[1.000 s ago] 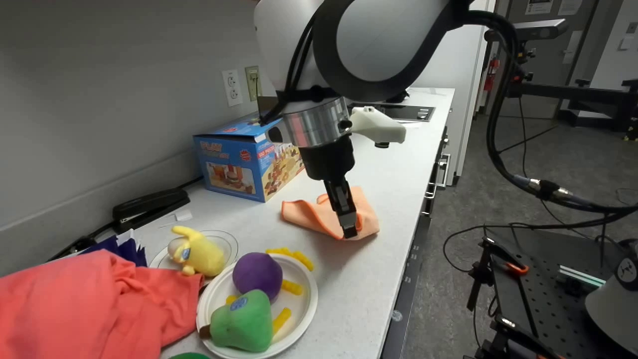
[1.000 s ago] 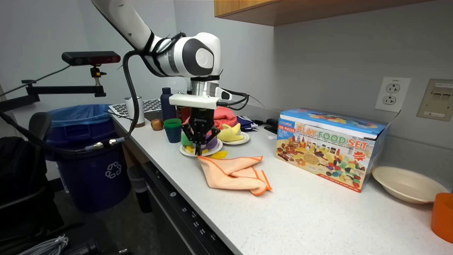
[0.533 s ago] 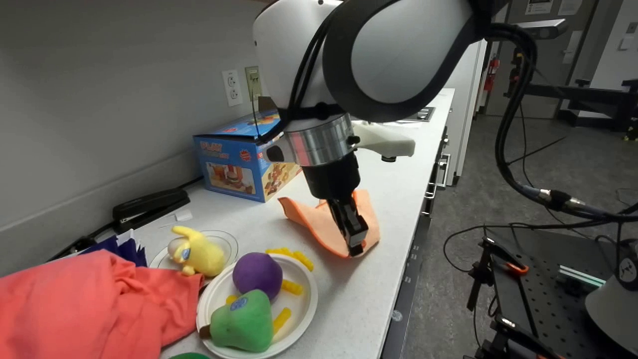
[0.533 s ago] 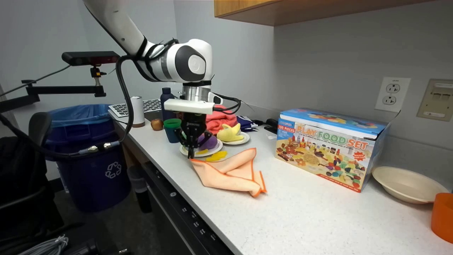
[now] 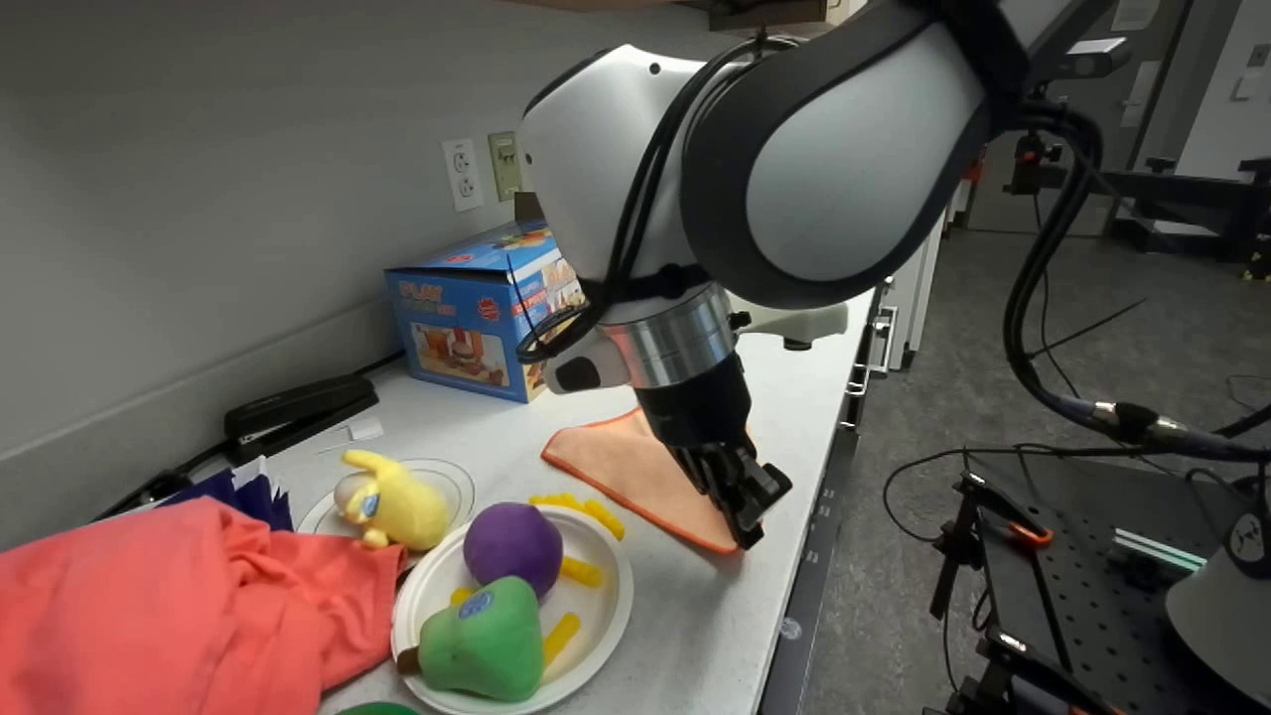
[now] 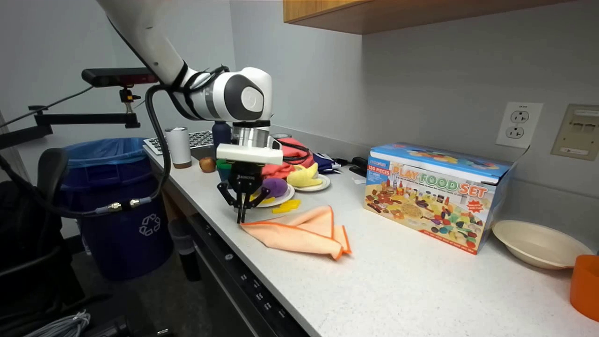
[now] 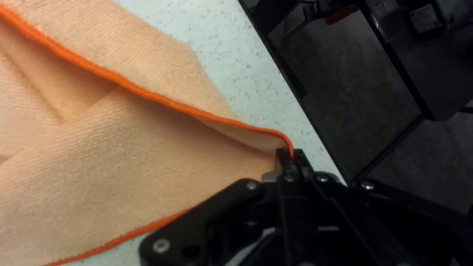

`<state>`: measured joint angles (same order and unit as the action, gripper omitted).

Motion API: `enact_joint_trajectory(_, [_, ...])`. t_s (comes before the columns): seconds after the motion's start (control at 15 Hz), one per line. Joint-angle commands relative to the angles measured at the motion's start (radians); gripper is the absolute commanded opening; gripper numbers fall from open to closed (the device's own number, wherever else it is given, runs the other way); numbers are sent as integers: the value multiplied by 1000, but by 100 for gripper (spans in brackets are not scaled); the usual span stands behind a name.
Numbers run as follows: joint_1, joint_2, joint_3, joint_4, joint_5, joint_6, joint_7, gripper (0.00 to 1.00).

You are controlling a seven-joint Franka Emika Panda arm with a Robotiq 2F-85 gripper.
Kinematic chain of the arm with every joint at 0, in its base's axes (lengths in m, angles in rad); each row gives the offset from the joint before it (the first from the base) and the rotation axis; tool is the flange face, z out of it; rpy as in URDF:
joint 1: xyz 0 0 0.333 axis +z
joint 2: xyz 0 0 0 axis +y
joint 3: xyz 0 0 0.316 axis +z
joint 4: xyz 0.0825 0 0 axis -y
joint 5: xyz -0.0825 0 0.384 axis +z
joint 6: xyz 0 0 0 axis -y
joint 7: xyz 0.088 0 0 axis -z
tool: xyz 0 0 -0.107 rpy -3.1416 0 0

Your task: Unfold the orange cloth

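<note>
One corner of the orange cloth (image 7: 155, 155) is pinched in the closed jaws of the gripper (image 7: 291, 155), seen closely in the wrist view. The rest lies partly folded on the counter (image 6: 421, 290), clearest in an exterior view. Near it the blue box (image 6: 426, 201) stands in both exterior views. The green pear (image 5: 487, 641) and the orange cup (image 6: 585, 288) each appear in a single view.
</note>
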<state>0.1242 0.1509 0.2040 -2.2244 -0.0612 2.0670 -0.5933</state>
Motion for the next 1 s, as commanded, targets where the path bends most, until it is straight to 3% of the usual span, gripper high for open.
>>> enact_joint_trajectory(0.0, [10, -2, 5, -12, -22, 9, -60, 1])
enact_joint_trajectory(0.13, [12, -1, 7, -11, -18, 5, -66, 1])
enact_joint_trajectory(0.2, [13, -1, 7, -8, -22, 2, -63, 28])
enact_joint_trajectory(0.27, [13, 1, 5, -5, -32, -3, -56, 29])
enact_joint_trajectory(0.6, [6, -19, -7, 11, -78, -16, -54, 65])
enact_joint_trajectory(0.93, [-11, -42, -29, 39, -133, -70, -137, 100])
